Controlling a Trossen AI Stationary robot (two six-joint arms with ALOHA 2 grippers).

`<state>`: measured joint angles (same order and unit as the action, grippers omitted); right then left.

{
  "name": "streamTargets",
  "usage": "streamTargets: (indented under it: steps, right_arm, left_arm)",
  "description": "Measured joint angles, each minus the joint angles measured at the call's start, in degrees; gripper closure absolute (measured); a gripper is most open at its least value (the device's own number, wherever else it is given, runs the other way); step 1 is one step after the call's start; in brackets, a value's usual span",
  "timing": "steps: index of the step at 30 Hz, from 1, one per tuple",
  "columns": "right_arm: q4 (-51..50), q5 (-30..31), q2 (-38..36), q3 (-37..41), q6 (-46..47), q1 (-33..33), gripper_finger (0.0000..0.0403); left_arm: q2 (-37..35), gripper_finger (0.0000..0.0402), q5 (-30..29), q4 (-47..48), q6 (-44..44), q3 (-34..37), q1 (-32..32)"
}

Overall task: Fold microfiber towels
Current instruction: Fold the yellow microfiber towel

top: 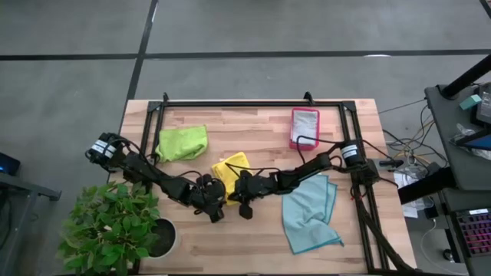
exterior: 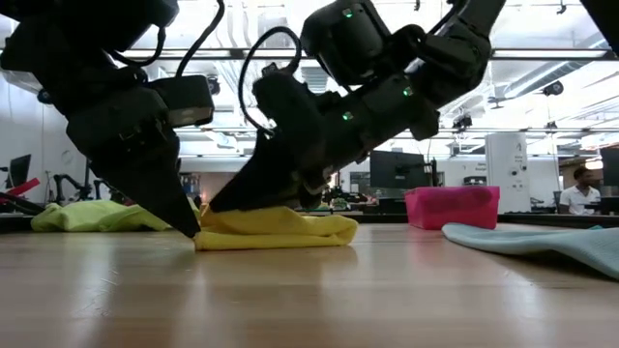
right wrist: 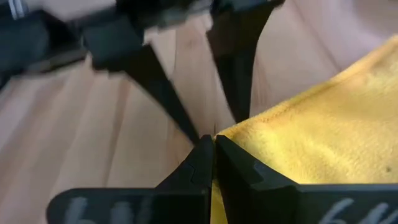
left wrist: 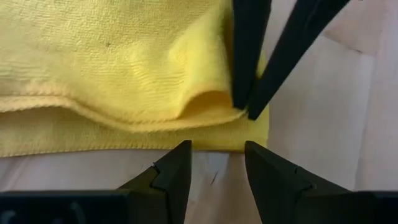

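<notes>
A yellow microfiber towel (top: pixel 232 169) lies folded over on the table's middle, its lower layer flat on the wood. My right gripper (left wrist: pixel 247 112) is shut on the upper layer at the towel's near left corner. My left gripper (left wrist: pixel 214 160) stands open just off the same corner, fingertips down by the lower layer's edge; whether they touch it I cannot tell. A lime green towel (top: pixel 182 142) lies crumpled at the far left. A light blue towel (top: pixel 310 211) lies spread at the right. My right gripper pinches the corner of the yellow towel's upper layer (left wrist: pixel 239 116) between its two fingertips (left wrist: pixel 249 74). It comes slanting down from the table's right side. The layer bulges up in a slack fold (left wrist: pixel 202 99) beside the fingertips, and the corner hangs just above the lower layer (left wrist: pixel 124 134).
A pink-red tray (top: pixel 304 126) stands at the far right, inside the black frame (top: pixel 253 103) along the far edge. A potted plant (top: pixel 115 230) is at the near left corner. Bare wood lies along the near edge.
</notes>
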<state>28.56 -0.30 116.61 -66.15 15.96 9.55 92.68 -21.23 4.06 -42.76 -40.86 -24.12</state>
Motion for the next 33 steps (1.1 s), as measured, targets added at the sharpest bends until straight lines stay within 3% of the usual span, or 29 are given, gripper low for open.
streamTargets:
  steps: [5, 11, 20, 28, 33]
  right_arm:
    - [-1.7, -0.4, 0.4, -1.4, -1.0, 0.5, 0.0377]
    - [-1.3, -2.1, 0.5, -1.3, -1.0, 0.7, 0.0325]
    - [-1.7, -3.2, -0.3, -1.3, -1.7, 1.0, 0.0269]
    - [-9.2, -3.0, -4.3, -0.8, -7.3, 2.7, 0.0271]
    - [-17.7, 1.7, -10.7, 1.7, -11.1, 4.1, 0.0289]
  left_arm:
    - [0.0, 0.0268, 0.0, 0.0, 0.0, 0.0, 0.0]
    - [0.0, 0.0268, 0.1, 0.8, -0.1, -0.6, 0.0]
    - [-2.7, 0.0268, 0.7, 8.2, -0.2, -2.4, 0.0]
    - [-6.3, 0.0268, 0.8, 8.8, 0.2, -2.7, 0.0]
    - [-6.2, 0.0268, -0.3, 1.6, 3.0, -2.7, 0.0]
